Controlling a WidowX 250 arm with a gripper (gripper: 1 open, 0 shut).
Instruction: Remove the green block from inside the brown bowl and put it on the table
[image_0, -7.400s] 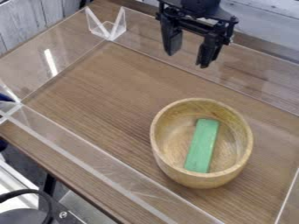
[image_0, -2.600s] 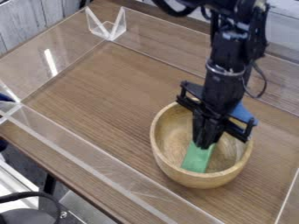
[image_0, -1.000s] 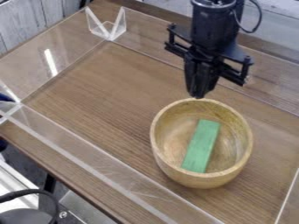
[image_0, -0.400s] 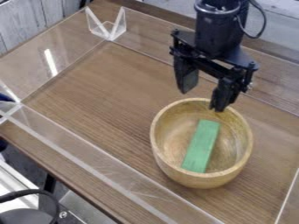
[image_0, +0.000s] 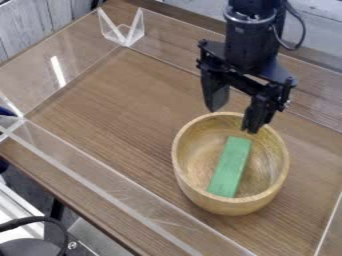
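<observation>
Tool open above bowl rim, green block inside bowl.

You've got the tool (image_0: 235, 107) pointing straight down w/ both black fingers spread wide and nothing between them; it hangs over the far edge of the brown bowl (image_0: 231, 162), clear of the wood. The green block (image_0: 233, 166) lies flat on the bowl's floor, just below and toward the camera from the tool, its long axis running from near the right finger down toward the near rim, not touching either finger. The bowl sits on the worktop (image_0: 114, 110), on the near side of the tool. A clear acrylic wall (image_0: 80, 175) runs well off to the tool's left along the worktop's edge.
</observation>
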